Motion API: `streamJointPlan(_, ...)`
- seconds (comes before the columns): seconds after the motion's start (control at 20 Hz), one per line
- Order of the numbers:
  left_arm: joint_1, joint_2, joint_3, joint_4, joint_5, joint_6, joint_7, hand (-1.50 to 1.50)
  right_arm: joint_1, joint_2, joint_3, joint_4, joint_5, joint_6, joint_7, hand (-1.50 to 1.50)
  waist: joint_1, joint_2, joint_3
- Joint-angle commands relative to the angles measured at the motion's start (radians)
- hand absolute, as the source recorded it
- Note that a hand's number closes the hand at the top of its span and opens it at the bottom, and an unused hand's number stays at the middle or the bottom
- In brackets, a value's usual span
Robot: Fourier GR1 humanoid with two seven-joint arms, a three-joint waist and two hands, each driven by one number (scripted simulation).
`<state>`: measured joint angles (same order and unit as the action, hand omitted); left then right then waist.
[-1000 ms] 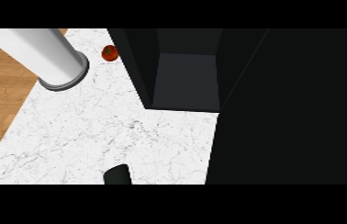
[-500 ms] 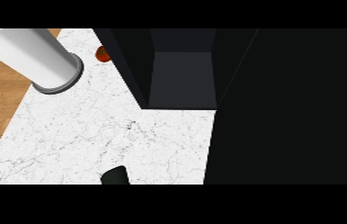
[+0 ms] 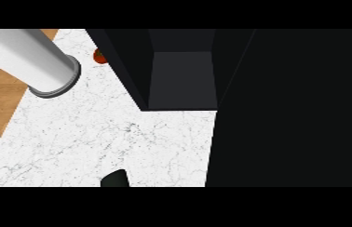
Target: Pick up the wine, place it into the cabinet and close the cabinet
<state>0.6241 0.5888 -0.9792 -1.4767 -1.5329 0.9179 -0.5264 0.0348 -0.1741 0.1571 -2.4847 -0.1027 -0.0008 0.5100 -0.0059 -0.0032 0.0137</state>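
- A strip of wooden floor runs down the far left edge of the frame.
- A pale grey cylinder slants in from the upper left corner. Its lower end carries a darker grey ring and lies over the edge of the counter.
- The white marble counter fills the left half of the frame, from the top down to the lower edge.
- A small red object sits on the counter at upper left, just beside the cabinet and partly hidden by its side wall; what it is cannot be told.
- At the lower edge, left of centre, only a dark rounded tip of what seems to be the left hand shows. Whether it is apart, together or clamped on anything cannot be told.
- The cabinet stands open at upper centre, with dark walls around a grey inner panel.
- The wine cannot be made out for certain anywhere in the view.
- A broad black surface fills the right side from top to bottom; it may be the cabinet's door.
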Motion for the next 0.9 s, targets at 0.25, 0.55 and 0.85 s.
streamJointPlan(0.25, -0.081, -0.096, -0.033, 0.045, 0.113, -0.143, -0.020, -1.50, 0.007, 0.009, -0.034, -0.038, -0.060, 0.028, -0.016, -1.50, -0.001, 0.004, -0.013)
streamJointPlan(0.55, -0.162, -0.047, -0.005, -0.022, 0.234, -0.155, -0.080, -1.50, -0.022, 0.023, -0.002, -0.106, -0.026, -0.005, 0.073, -1.50, -0.005, 0.002, -0.014)
streamJointPlan(0.85, -0.199, 0.019, 0.033, -0.112, 0.322, -0.219, -0.101, -1.50, -0.041, 0.015, 0.004, -0.114, -0.014, -0.007, 0.108, -1.50, -0.006, 0.003, -0.014)
